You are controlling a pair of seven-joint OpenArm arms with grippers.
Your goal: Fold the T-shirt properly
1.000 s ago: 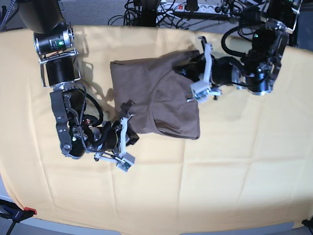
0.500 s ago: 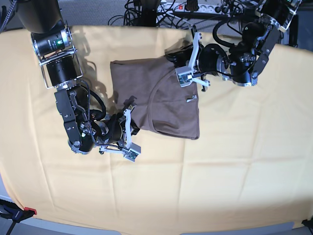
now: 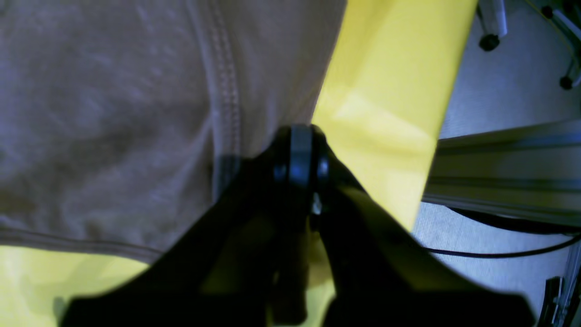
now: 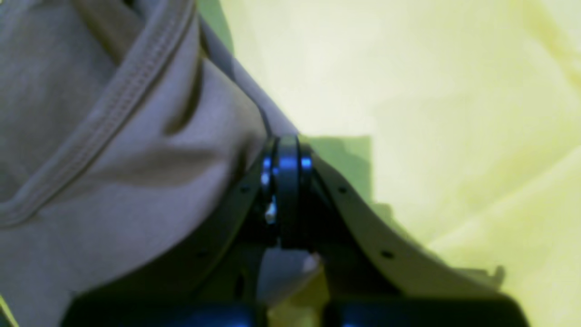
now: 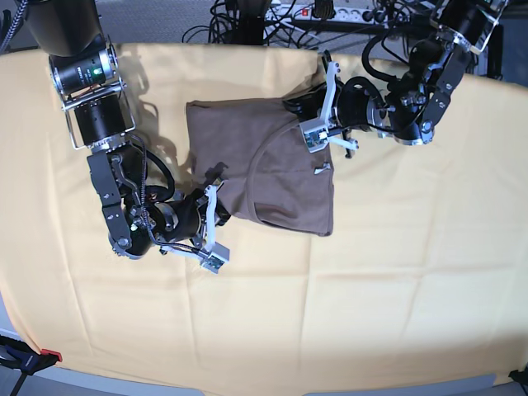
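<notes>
The taupe T-shirt (image 5: 247,148) lies partly folded on the yellow cloth (image 5: 396,272), a curved seam running down its middle. My left gripper (image 5: 299,106) is shut on the shirt's far right corner. In the left wrist view its tips (image 3: 302,154) meet on the T-shirt (image 3: 113,113) at the fabric's edge beside a stitched hem. My right gripper (image 5: 224,214) is shut on the shirt's near left corner. In the right wrist view its tips (image 4: 283,163) pinch the T-shirt (image 4: 91,181), and fabric shows between the fingers below them.
The yellow cloth covers the whole table. Cables and a power strip (image 5: 330,12) lie behind the far edge. An aluminium rail (image 3: 499,168) runs past the cloth's edge. A red clamp (image 5: 45,356) sits at the near left corner.
My left gripper has moved back and leftward with the shirt's right corner. My right gripper has shifted slightly towards the shirt. The shirt's near edge has drawn in a little.
</notes>
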